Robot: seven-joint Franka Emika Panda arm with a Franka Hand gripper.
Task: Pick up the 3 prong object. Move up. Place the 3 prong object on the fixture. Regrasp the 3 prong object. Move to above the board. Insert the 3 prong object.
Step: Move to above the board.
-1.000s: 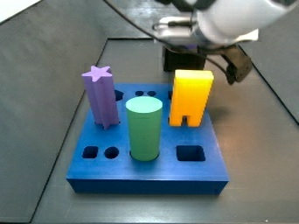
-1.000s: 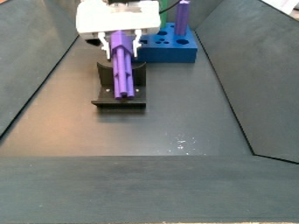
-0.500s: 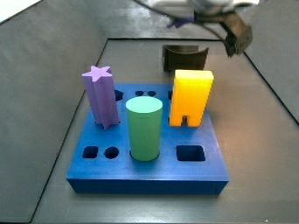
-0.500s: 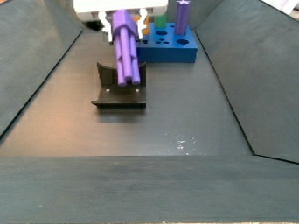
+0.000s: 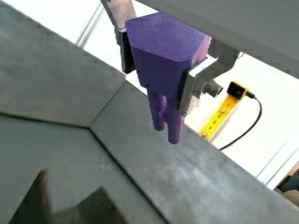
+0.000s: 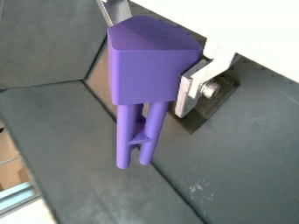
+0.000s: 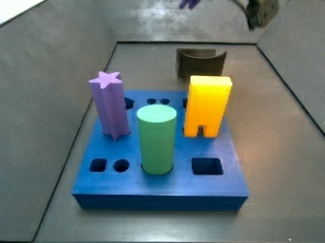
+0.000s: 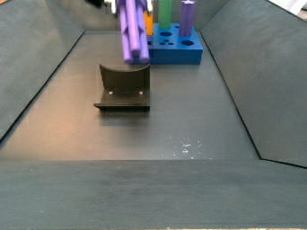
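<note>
Purple 3 prong object (image 6: 146, 87) in hand (image 6: 158, 83)

one end effector (image 6: 158, 74), one 3 prong object (image 6: 142, 83), one fixture (image 7: 200, 63), one board (image 7: 159, 186)

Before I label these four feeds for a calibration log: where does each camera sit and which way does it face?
Wrist view: on the arm, looking along the gripper at the held 3 prong object; silver fingers show.
Wrist view: same mount, object prongs toward dark floor.
Side view: raised at the board's near edge, facing the fixture; gripper at the top edge.
Side view: opposite end, looking past the fixture to the board; the object hangs above.
Both side views share board and fixture.
</note>
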